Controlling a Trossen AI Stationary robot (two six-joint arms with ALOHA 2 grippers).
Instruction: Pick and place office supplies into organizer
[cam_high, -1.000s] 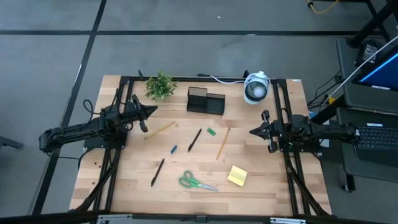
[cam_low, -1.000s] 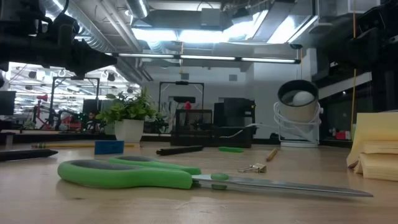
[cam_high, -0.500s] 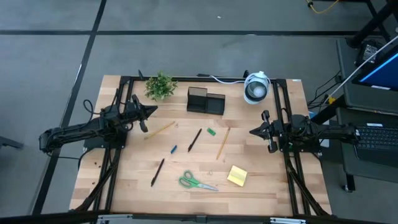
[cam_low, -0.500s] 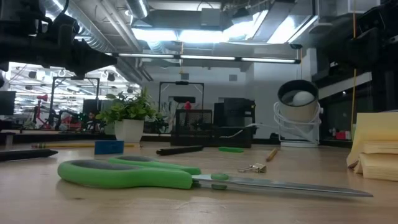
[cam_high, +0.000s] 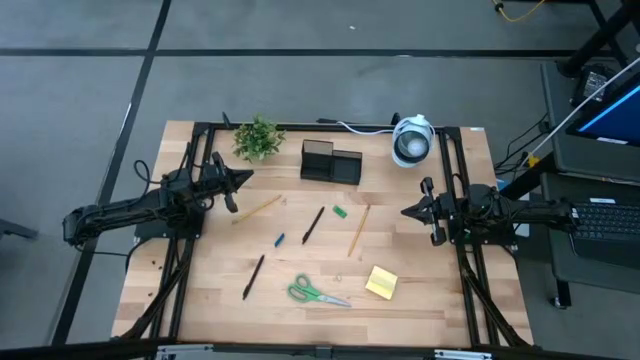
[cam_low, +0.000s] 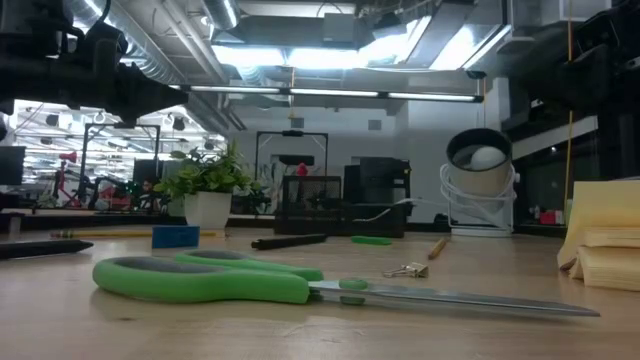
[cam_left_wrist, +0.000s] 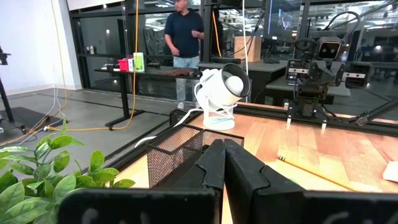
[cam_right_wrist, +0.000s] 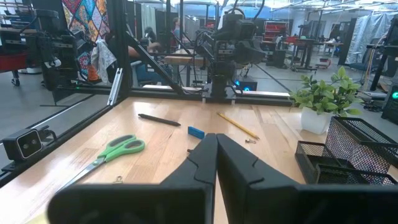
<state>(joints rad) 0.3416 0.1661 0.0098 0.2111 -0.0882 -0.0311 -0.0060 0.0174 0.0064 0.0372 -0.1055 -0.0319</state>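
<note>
The black mesh organizer (cam_high: 331, 162) stands at the table's far middle. The supplies lie flat on the wood: two pencils (cam_high: 258, 209) (cam_high: 358, 230), two black pens (cam_high: 313, 224) (cam_high: 253, 276), green-handled scissors (cam_high: 318, 292), a yellow sticky pad (cam_high: 381, 282), a small blue piece (cam_high: 279, 239) and a green piece (cam_high: 340, 211). My left gripper (cam_high: 245, 178) hangs shut and level above the table's left side, pointing toward the organizer (cam_left_wrist: 177, 152). My right gripper (cam_high: 405, 212) hangs shut and level above the right side, pointing left across the table. Neither holds anything.
A small potted plant (cam_high: 258, 137) stands left of the organizer. A round white-and-grey device (cam_high: 411, 140) with a cord stands to its right. A tiny metal clip (cam_low: 405, 270) lies near the scissors. A person (cam_left_wrist: 183, 43) stands in the room beyond the table.
</note>
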